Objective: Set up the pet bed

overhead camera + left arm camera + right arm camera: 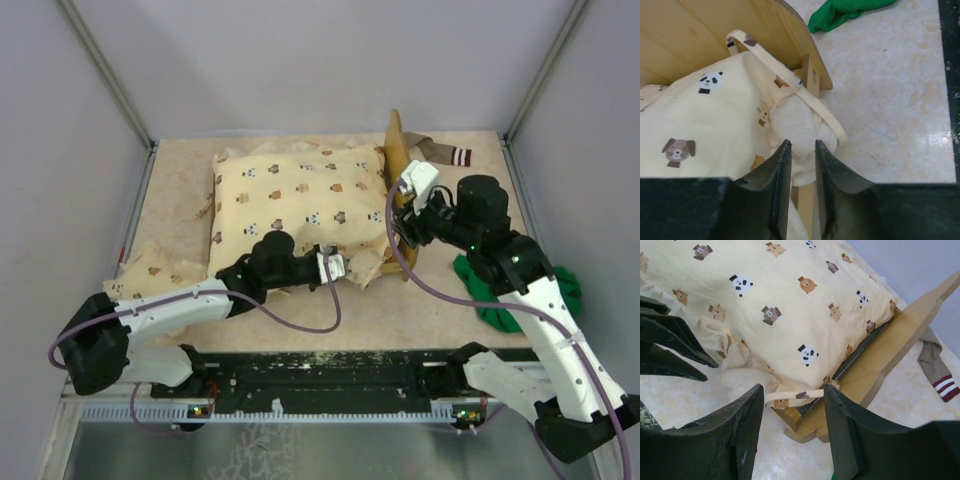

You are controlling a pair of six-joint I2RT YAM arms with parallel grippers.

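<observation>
The pet bed's light-wood headboard stands at the right end of the frame and also shows in the left wrist view and the right wrist view. A cream animal-print quilt covers the bed. My left gripper is at the quilt's near right corner, its jaws slightly open at a white fold of cloth. A printed strap loops at that corner by the bed's leg. My right gripper hovers over the strap, open and empty.
A green cloth lies on the table right of the bed, under the right arm. A striped sock lies behind the headboard. More cream printed fabric lies at the near left. Walls enclose the table on three sides.
</observation>
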